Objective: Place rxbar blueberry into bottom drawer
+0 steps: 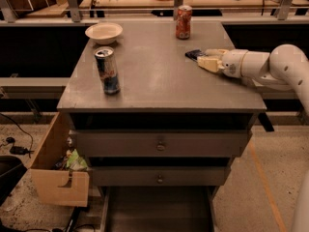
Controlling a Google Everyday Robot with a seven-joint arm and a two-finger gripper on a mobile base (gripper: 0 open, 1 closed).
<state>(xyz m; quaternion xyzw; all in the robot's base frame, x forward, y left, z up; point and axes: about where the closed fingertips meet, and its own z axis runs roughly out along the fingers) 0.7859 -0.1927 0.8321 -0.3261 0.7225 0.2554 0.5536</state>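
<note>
The rxbar blueberry (pixel 194 54) is a small dark navy bar lying flat on the grey cabinet top (pixel 154 76), at its right side. My gripper (pixel 206 58) comes in from the right, low over the top, with its pale fingers (pixel 207 64) at the bar's right end. Part of the bar is hidden by them. The bottom drawer (pixel 157 211) is pulled out at the foot of the cabinet, its plain grey tray showing nothing inside. The two knobbed drawers (pixel 159 143) above it are shut.
A blue-silver can (pixel 107 70) stands at the front left of the top. A red can (pixel 183 21) stands at the back. A white bowl (pixel 104 32) sits at the back left. A tan cardboard box (pixel 55 170) with litter stands left of the cabinet.
</note>
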